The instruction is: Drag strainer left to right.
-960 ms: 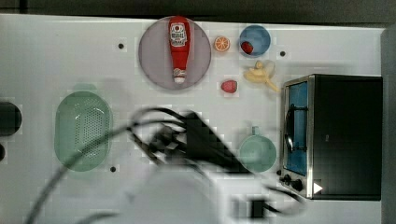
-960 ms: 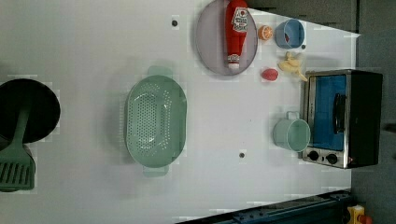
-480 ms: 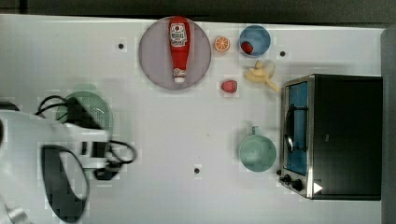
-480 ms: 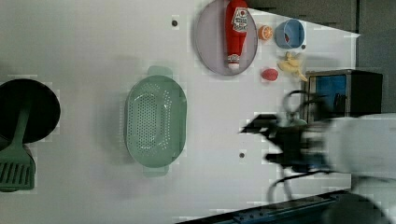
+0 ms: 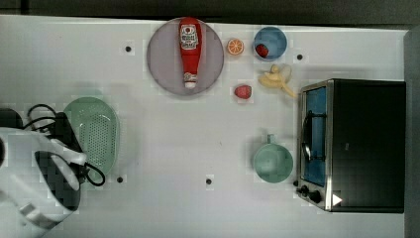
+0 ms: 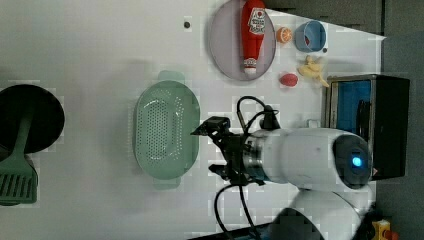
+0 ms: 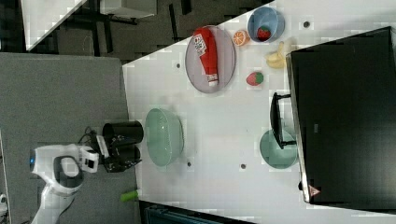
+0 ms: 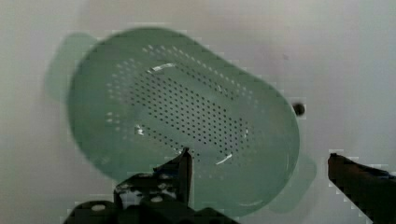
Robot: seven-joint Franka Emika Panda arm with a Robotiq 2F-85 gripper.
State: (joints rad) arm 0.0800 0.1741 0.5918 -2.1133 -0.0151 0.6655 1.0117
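Note:
The pale mint-green oval strainer (image 5: pixel 99 131) lies flat near the top view's left edge, its near part covered by my white arm (image 5: pixel 39 173). In the left view the strainer (image 6: pixel 165 132) sits mid-table and my gripper (image 6: pixel 214 147) hovers open just off its right rim. In the wrist view the strainer (image 8: pixel 187 116) lies below, one fingertip (image 8: pixel 183 165) stands over the perforated basin and the other beyond the rim tab. Nothing is held. In the right view the strainer (image 7: pixel 163 136) sits beside the gripper (image 7: pixel 120 156).
A toaster oven (image 5: pixel 354 144) stands at the top view's right with a green mug (image 5: pixel 272 162) before it. A plate (image 5: pixel 163 64) with a ketchup bottle (image 5: pixel 189 49), an orange half, a blue bowl, a banana and a strawberry lie farther back. A black disc with a green spatula (image 6: pixel 17 175) is beyond the strainer.
My arm has swung across the table to the strainer and now hovers at its rim. The strainer and the other objects have not moved.

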